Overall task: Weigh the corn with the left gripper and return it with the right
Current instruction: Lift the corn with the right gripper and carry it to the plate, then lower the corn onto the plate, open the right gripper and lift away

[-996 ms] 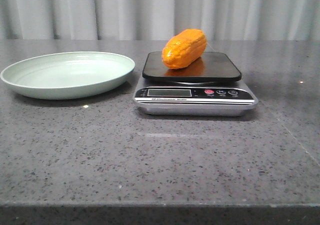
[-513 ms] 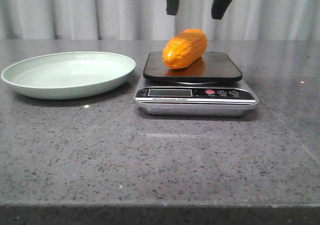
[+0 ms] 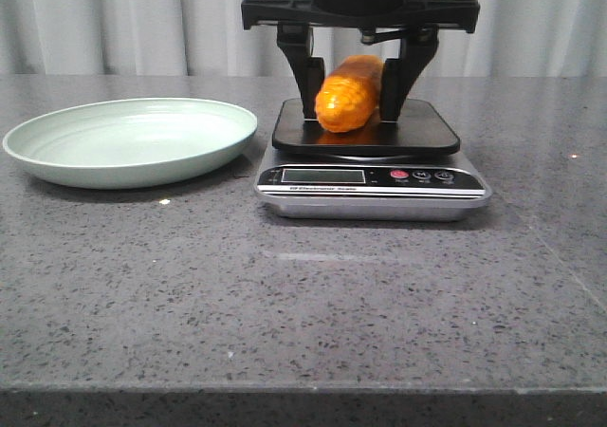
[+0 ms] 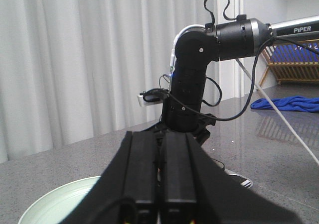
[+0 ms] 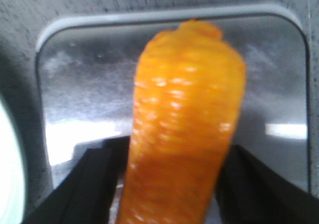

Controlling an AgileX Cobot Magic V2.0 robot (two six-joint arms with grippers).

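Change since half a second ago: the right gripper (image 3: 347,90), then only two fingertips hanging above the scale, has come down around the corn (image 3: 349,93), with its wide black crossbar now in full view; plate, scale and corn are where they were

Items, left to right in the front view:

1. Plate (image 3: 57,152): pale green, shallow, round, resting on the grey speckled table (image 3: 303,294), just beside the scale's left edge, nothing in it

2. Scale (image 3: 372,180): silver body, black weighing platform (image 3: 417,133), blank display window (image 3: 321,175), red button and two dark buttons along its front panel

3. Corn: orange, glossy, rows of kernels, lying on the platform, one rounded end toward the camera. In the right wrist view the corn (image 5: 184,119) fills the middle of the frame over the platform (image 5: 75,94)

4. Right gripper: black, two angled fingers (image 3: 305,71) standing either side of the corn, one to its left and one to its right, tips near the platform. Jaws spread to about the corn's width; whether the pads press the corn cannot be told

5. Left gripper (image 4: 162,184): seen only from its own wrist camera, fingers together with nothing between them, held away from the scale, looking toward the right arm (image 4: 192,74) and the plate's rim (image 4: 60,196)
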